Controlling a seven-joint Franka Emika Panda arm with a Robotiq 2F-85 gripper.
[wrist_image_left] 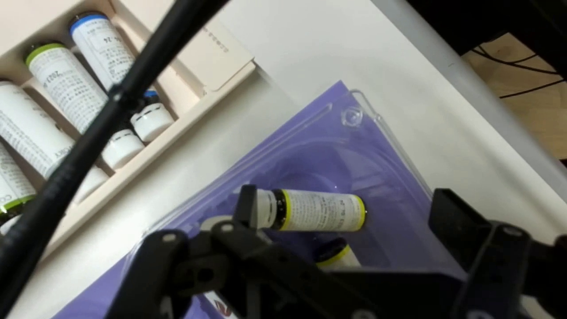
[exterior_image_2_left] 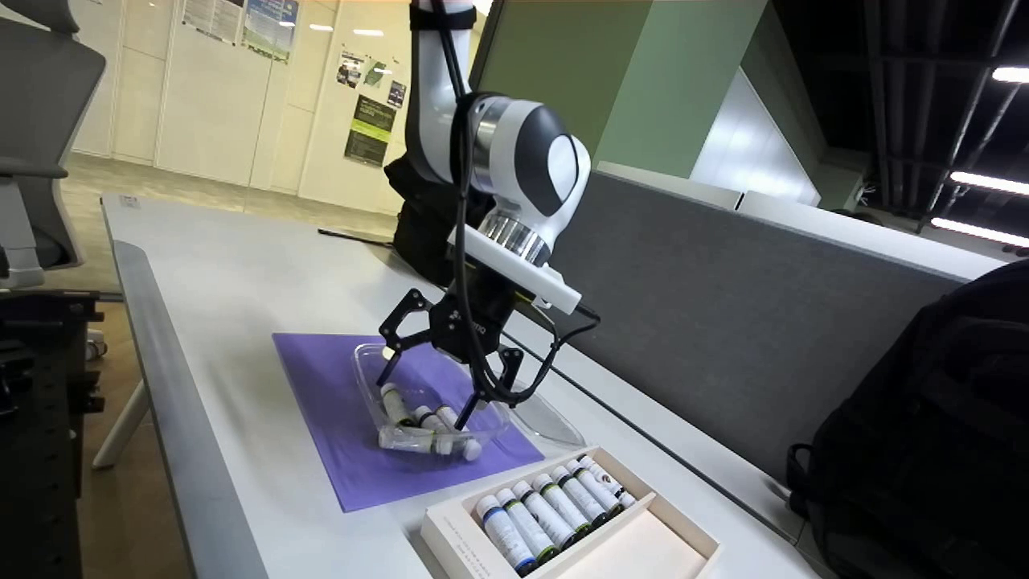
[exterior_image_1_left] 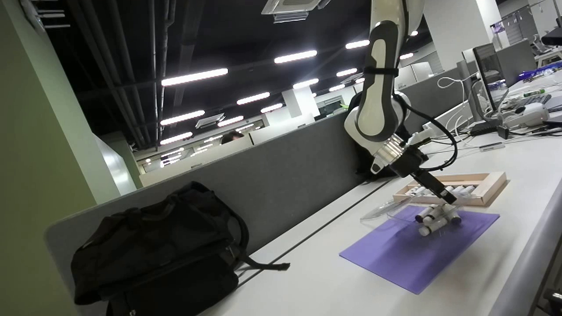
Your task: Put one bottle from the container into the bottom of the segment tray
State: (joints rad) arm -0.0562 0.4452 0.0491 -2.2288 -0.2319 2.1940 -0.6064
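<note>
The fingers (wrist_image_left: 456, 228) stand wide apart and hold nothing, their tips low over or within the clear container (exterior_image_2_left: 366, 392); which, the views leave unclear. The container rests on the purple mat (exterior_image_1_left: 412, 254), between the rounded grey edge of the counter (exterior_image_2_left: 241, 305) and its edge along the partition (exterior_image_2_left: 723, 289). In it lies the yellow-banded bottle (wrist_image_left: 323, 210), probably the easiest to lift. In the wrist view its long axis runs from finger to finger rather than across that line: the cap shows right at the fingertip farther from the grey edge, while the base points toward that edge, short of the other fingertip. Closing so would likely press the bottle end to end; a wrist turn first seems called for. The segment tray (exterior_image_2_left: 643, 543) sits just beside the mat, away from the counter corner showing in an exterior view.
</note>
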